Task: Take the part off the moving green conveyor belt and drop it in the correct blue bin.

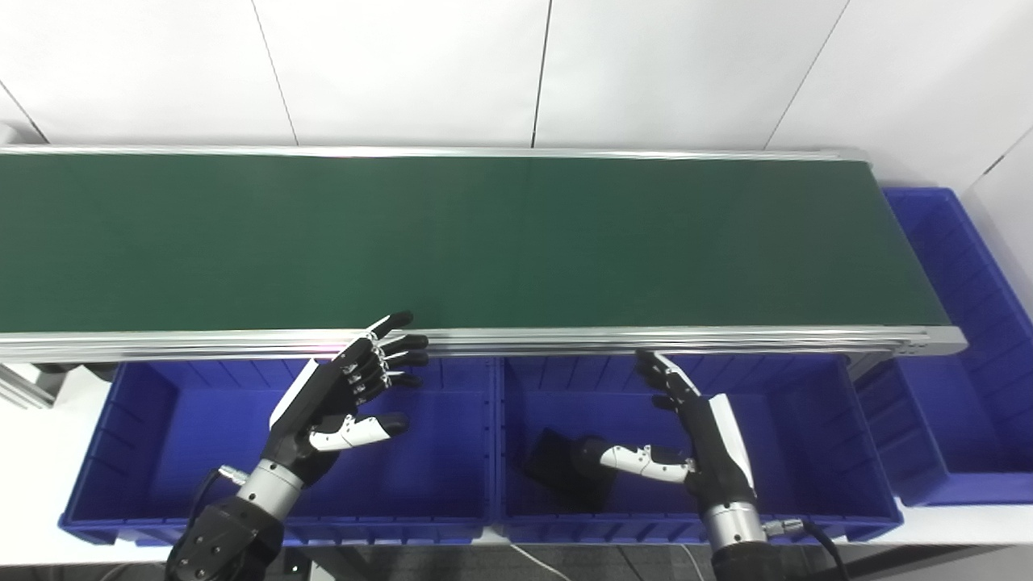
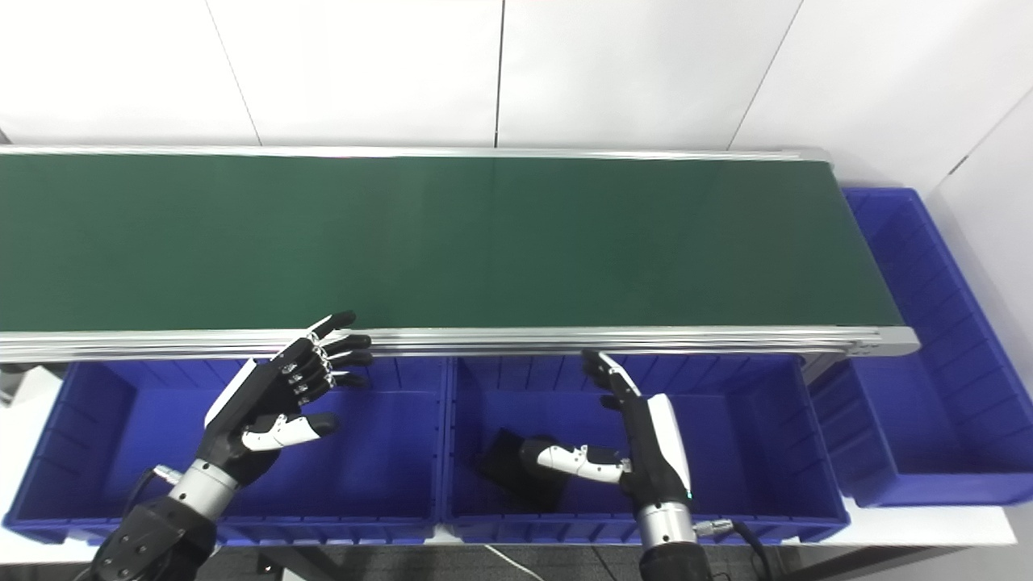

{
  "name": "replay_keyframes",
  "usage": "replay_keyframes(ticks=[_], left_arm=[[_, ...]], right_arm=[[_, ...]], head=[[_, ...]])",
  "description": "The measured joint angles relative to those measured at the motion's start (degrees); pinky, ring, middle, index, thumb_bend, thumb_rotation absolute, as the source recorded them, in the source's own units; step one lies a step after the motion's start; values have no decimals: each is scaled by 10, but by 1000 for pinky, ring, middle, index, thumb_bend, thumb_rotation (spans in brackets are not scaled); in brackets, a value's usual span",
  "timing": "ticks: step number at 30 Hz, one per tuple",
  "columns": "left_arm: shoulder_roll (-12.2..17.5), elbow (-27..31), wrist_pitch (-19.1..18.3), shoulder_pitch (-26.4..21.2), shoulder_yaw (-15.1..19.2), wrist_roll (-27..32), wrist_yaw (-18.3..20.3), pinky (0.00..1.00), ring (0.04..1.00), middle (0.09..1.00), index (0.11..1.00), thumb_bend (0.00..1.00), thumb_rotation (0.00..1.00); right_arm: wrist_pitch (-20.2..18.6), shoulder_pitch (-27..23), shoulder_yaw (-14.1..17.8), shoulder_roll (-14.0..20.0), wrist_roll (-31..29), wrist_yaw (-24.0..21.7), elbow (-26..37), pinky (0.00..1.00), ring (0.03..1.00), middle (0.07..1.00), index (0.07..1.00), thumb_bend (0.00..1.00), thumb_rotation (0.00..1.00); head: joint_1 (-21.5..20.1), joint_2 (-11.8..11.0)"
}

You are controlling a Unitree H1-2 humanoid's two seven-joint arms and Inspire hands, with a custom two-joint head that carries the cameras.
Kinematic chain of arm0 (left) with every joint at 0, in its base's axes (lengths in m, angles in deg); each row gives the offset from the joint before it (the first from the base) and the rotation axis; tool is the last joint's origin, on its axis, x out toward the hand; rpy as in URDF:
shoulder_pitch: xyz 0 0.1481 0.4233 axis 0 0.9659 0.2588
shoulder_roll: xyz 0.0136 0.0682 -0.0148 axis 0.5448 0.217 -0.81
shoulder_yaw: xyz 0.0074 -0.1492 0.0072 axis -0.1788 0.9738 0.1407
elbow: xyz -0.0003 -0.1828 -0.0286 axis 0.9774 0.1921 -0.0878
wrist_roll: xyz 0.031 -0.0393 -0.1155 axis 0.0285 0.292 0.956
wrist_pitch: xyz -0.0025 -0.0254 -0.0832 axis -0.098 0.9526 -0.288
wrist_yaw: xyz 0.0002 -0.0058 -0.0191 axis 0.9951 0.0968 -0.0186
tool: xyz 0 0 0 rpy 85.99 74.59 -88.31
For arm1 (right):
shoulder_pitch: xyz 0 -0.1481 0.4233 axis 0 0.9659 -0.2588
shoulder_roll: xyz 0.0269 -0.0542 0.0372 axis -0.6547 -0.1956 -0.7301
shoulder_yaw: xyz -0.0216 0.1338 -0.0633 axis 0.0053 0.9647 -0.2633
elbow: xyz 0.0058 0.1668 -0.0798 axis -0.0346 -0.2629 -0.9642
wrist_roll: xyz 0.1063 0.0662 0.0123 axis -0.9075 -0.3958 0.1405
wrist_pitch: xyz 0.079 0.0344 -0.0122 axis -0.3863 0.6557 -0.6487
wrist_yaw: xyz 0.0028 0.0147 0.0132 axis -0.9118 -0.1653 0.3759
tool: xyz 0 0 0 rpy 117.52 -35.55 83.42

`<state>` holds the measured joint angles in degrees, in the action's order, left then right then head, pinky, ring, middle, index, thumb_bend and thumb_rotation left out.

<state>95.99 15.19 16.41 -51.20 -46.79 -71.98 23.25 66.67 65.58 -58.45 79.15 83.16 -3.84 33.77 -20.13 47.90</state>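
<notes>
The fingers (image 1: 387,355) of the left hand (image 1: 339,403) and the right hand (image 1: 694,436) are spread and hold nothing. A flat black part (image 1: 565,468) lies in the middle blue bin (image 1: 807,452), below the smooth green conveyor belt (image 1: 484,242); the ribbed left blue bin (image 1: 161,436) shows only its plastic floor.

Left hand (image 1: 339,403) and right hand (image 1: 694,436): black fingers and palms, white plate on the back of each hand, white shell on each thumb with small dark fasteners. Wrists are silver metal cylinders with a side connector and black cable. Forearms are black; screw heads visible on the left.
</notes>
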Motion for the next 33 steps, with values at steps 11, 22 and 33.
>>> replay_keyframes(ticks=[11,22,33], left_arm=[[0,-7,1,0,-3,0,0,669,754,810,902,977,370],[-3,-19,19,0,-9,-21,-2,682,767,812,904,971,380],[-17,-20,33,16,-10,-27,-17,701,791,839,904,983,384]], right_arm=[[0,0,0,0,-3,0,-1,812,882,913,947,915,246],[16,12,-48,-10,-19,-9,78,799,859,885,909,965,367],[25,6,-92,-32,-36,-23,113,771,835,860,872,958,392]], head=[[13,-12],[48,-39],[95,-59]])
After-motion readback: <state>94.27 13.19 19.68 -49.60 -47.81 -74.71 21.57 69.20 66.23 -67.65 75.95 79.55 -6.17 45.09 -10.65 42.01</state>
